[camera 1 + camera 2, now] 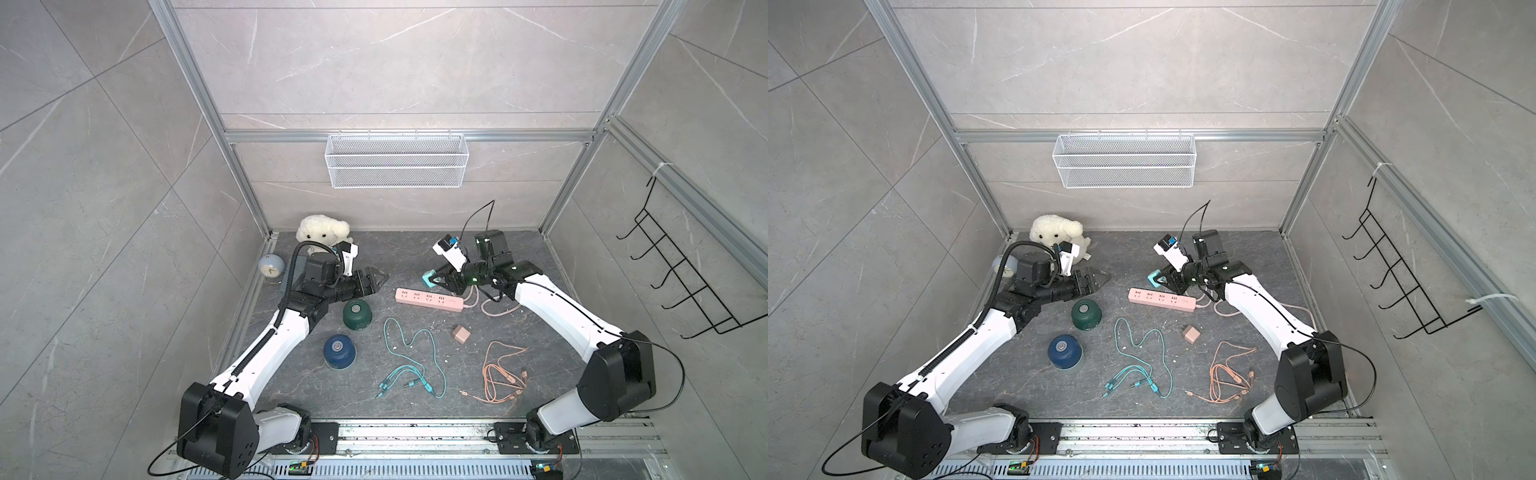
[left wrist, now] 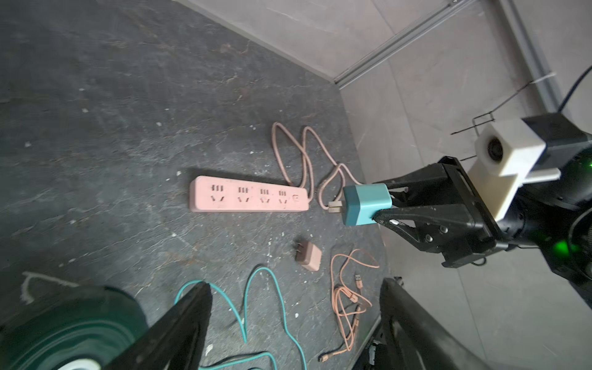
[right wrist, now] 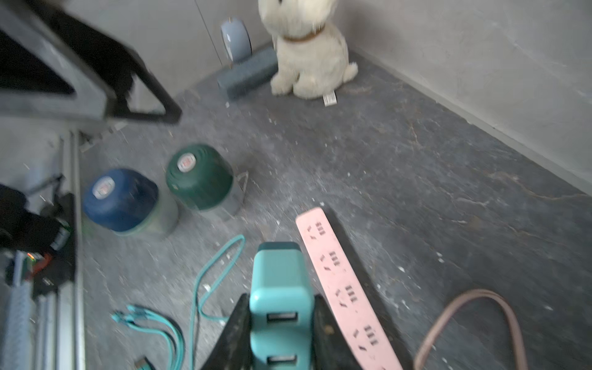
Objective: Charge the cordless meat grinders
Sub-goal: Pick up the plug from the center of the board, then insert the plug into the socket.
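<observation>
Your right tool [image 1: 432,277] is pinching the teal charger [image 2: 366,205], prongs facing the pink power strip [image 2: 250,193], likely for plugging in. Your left tool [image 1: 380,283] is hanging spread and empty by the green grinder [image 1: 356,314] and blue grinder [image 1: 339,351], left of centre.

Left arm [image 1: 266,353], right arm [image 1: 557,316]: white link shells, black joint housings.
Left: black corrugated conduit [image 1: 288,291] along link.
Right: thin black cable [image 1: 573,309], green LED [image 2: 563,246], white wrist camera [image 2: 506,157].
Left gripper [image 1: 382,283], right gripper [image 2: 381,203]: black, triangular cut-out fingers; screws [image 2: 443,229] on right.
</observation>
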Controlling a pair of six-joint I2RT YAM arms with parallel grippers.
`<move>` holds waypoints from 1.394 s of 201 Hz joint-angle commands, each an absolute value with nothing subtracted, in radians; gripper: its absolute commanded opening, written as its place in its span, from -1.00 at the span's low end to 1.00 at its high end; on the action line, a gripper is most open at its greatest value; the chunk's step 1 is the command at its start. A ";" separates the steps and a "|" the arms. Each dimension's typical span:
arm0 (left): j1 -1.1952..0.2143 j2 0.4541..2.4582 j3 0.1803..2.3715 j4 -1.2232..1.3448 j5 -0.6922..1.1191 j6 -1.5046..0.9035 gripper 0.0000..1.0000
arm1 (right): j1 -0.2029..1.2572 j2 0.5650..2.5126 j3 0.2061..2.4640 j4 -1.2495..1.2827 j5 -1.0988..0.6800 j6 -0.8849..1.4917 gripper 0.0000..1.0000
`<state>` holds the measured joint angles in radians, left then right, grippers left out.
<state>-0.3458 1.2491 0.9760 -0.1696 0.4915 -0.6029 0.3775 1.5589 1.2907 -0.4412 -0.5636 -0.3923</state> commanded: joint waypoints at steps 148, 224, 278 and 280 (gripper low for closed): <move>-0.288 1.356 1.032 -0.206 0.437 -0.494 0.67 | 0.378 1.927 1.546 -0.765 -0.229 -1.086 -0.67; -0.275 1.382 1.034 -0.196 0.460 -0.499 0.67 | 0.377 1.979 1.580 -0.819 -0.211 -1.090 -0.67; -0.272 1.385 1.031 -0.194 0.467 -0.499 0.67 | 0.371 1.992 1.594 -0.813 -0.204 -1.046 -0.68; -0.272 1.384 1.031 -0.193 0.466 -0.500 0.67 | 0.370 1.992 1.595 -0.813 -0.203 -1.043 -0.68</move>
